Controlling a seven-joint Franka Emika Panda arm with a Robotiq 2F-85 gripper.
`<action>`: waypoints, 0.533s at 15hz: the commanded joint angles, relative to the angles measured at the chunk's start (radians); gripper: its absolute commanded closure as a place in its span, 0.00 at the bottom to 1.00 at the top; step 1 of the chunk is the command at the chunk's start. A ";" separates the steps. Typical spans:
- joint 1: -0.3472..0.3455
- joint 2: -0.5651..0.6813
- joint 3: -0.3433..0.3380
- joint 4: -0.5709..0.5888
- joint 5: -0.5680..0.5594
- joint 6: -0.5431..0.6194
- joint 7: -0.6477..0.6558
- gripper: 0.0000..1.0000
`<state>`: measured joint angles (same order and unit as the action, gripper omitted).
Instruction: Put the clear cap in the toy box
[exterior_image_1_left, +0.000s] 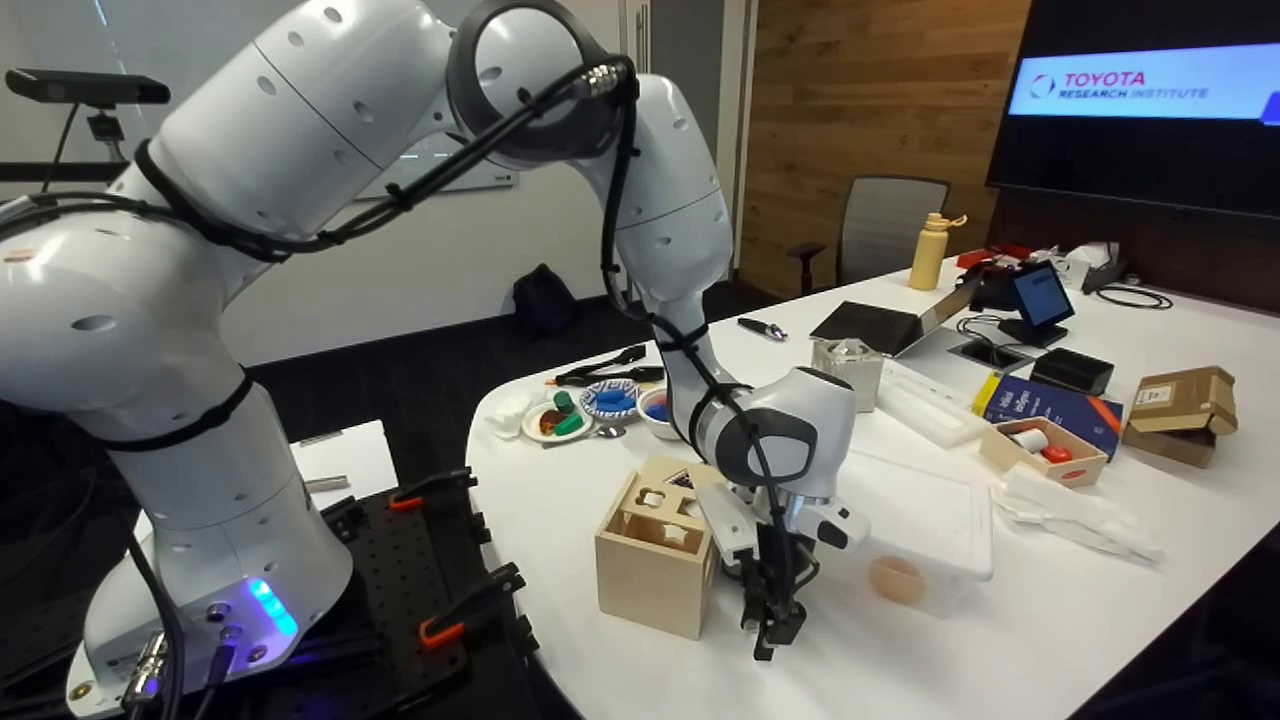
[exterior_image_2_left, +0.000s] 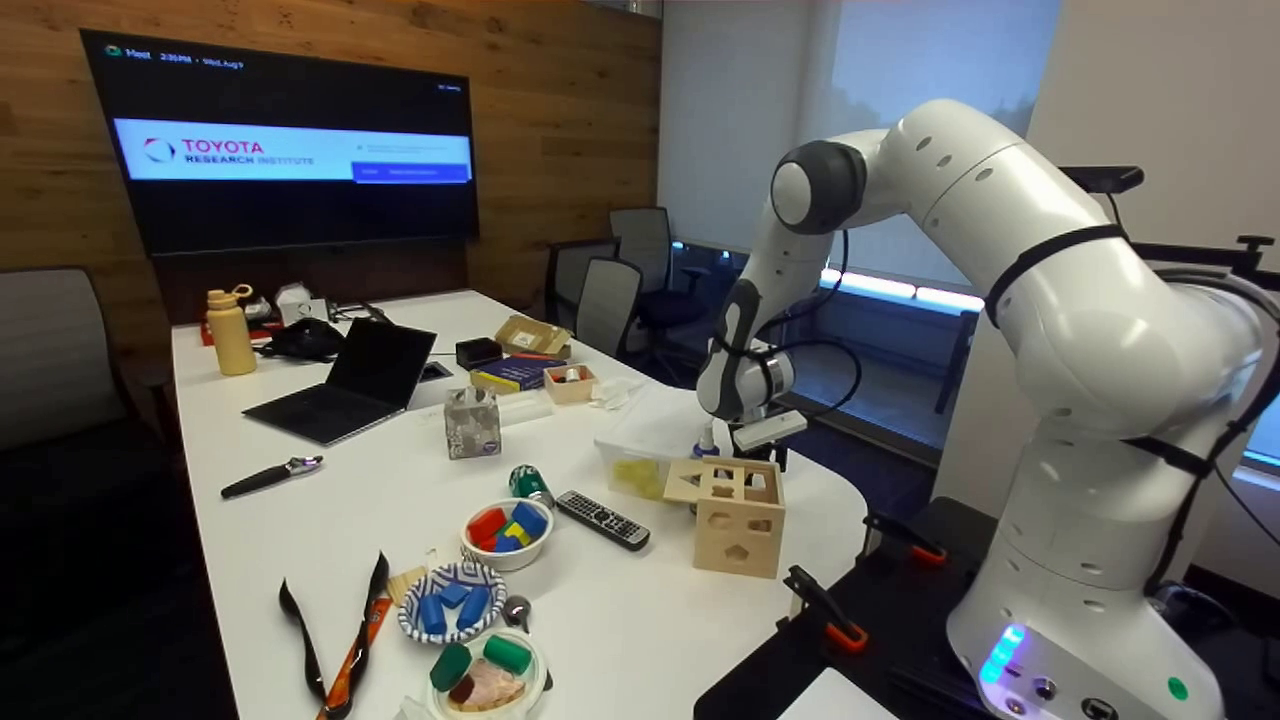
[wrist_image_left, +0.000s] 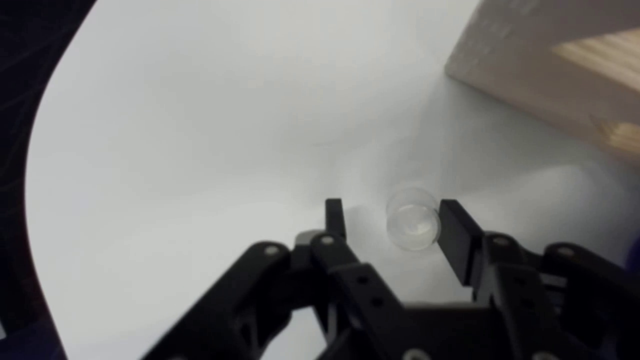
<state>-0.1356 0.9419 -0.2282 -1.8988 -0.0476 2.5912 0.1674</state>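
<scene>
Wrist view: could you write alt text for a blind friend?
The robot's open hand straddles a clear cap on a white table, with a gap left of the cap in the picture. At upper right, a wooden corner of the toy box shows.

Lower centre, the Robotiq gripper (exterior_image_1_left: 772, 630) hangs beside a wooden shape-sorter (exterior_image_1_left: 650, 578). A yellow water bottle (exterior_image_1_left: 928, 260) stands upper right.

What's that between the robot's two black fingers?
A small clear cap, as the wrist view shows. It appears right beside the finger on the picture's right, though contact is unclear; a gap shows on its other side.
</scene>
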 joint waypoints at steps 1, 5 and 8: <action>0.007 -0.020 -0.004 -0.016 0.018 -0.020 0.013 0.78; 0.011 -0.037 -0.008 -0.022 0.019 -0.036 0.017 0.93; 0.032 -0.096 -0.047 -0.029 0.005 -0.124 0.045 0.93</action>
<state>-0.1337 0.9309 -0.2343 -1.8983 -0.0460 2.5613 0.1749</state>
